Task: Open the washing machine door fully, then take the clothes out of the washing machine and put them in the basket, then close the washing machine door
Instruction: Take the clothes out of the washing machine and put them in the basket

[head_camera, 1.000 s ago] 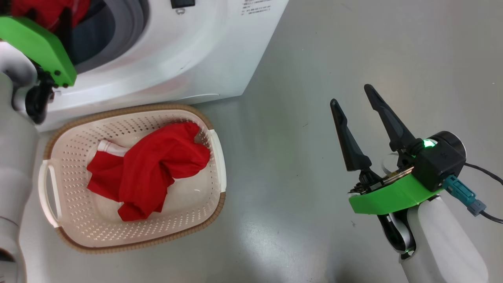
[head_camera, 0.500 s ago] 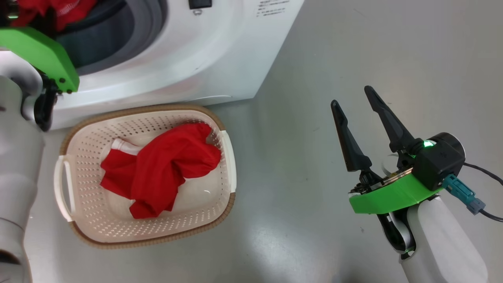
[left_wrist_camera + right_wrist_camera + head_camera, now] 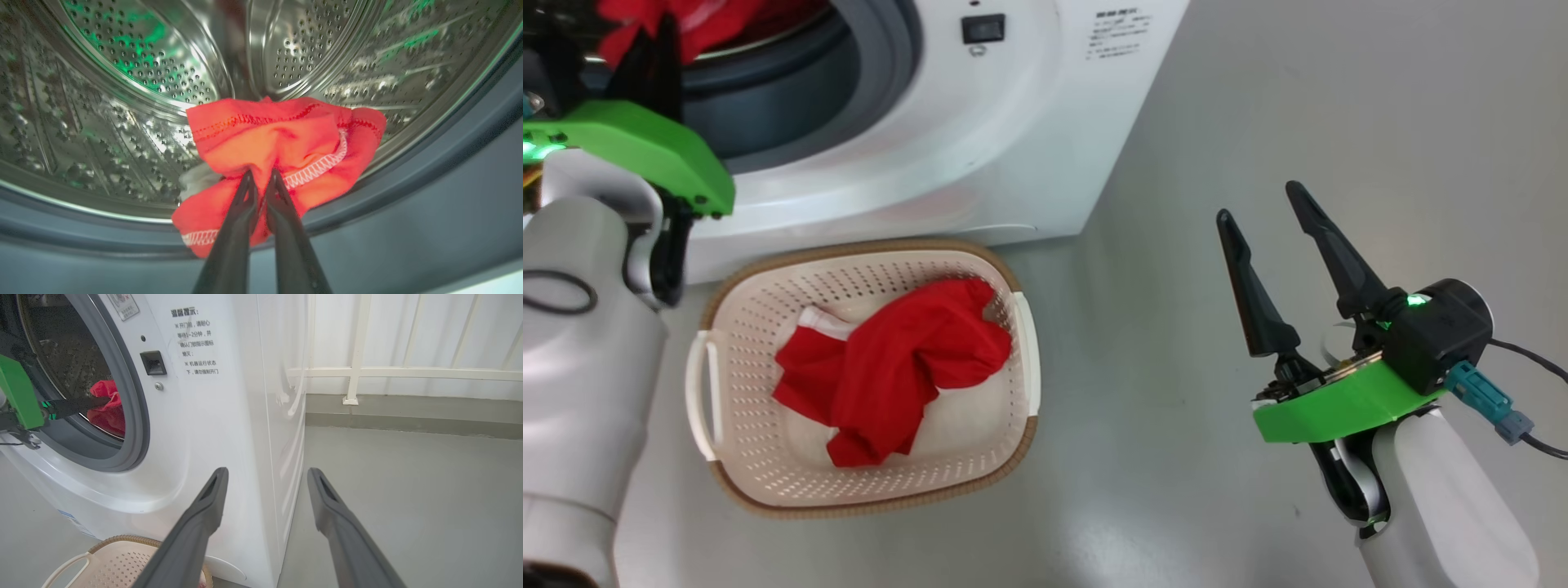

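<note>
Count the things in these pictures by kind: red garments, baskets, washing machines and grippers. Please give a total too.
Red garments: 2 (basket garment; drum garment)
Baskets: 1 (basket)
Washing machines: 1 (washing machine)
Grippers: 2 (left gripper; right gripper)
Total: 6

Bright, even light; floor (image 3: 1094,506) glare; drum (image 3: 122,81) edges perhaps blurred.

The basket (image 3: 866,505) is set before the washer (image 3: 980,147), with clothes (image 3: 898,367) laid in it. A garment (image 3: 282,143) is pinched inside the drum (image 3: 135,61) by the left gripper (image 3: 261,175). The right gripper (image 3: 1258,200) is found right of the basket.
</note>
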`<state>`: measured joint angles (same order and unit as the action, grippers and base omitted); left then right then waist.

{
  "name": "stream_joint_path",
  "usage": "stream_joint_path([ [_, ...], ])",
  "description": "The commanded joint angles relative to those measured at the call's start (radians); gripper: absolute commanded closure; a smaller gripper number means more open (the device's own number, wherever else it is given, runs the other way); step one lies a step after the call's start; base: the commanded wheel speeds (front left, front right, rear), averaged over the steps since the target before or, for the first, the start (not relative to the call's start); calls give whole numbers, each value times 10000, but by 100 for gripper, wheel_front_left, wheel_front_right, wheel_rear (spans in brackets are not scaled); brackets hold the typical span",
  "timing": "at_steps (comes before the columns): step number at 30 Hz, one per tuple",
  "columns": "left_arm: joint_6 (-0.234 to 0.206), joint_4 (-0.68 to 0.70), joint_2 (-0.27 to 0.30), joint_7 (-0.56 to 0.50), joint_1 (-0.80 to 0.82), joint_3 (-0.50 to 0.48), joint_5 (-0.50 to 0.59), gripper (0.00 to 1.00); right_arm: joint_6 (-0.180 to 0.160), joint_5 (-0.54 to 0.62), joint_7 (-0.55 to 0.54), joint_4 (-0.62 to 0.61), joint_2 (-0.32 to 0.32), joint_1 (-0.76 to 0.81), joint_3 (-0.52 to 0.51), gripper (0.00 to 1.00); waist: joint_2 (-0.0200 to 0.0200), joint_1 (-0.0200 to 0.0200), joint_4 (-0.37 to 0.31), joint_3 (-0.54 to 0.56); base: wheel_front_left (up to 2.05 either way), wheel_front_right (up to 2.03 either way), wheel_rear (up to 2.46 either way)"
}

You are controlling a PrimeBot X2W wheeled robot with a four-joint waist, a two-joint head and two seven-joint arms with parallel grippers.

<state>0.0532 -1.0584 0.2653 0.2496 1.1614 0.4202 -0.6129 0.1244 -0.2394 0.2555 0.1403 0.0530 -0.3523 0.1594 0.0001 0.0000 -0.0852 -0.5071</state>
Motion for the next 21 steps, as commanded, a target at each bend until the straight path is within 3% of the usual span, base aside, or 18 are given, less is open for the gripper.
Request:
stream_joint_path([
  [1,-170,818,470,116,-341,-482,237,100,63,-1,63,-215,-28,176,110,0,-1,0,221,276,0,0,0],
  [11,-464,3717,473,120,-3102,-1824,1074,100,63,5,63,-33,-28,507,138,0,-1,0,430,1281,0,0,0],
  [21,-580,5253,203,121,-5170,-2492,1463,100,63,-47,63,161,-28,983,117,0,-1,0,589,2303,0,0,0],
])
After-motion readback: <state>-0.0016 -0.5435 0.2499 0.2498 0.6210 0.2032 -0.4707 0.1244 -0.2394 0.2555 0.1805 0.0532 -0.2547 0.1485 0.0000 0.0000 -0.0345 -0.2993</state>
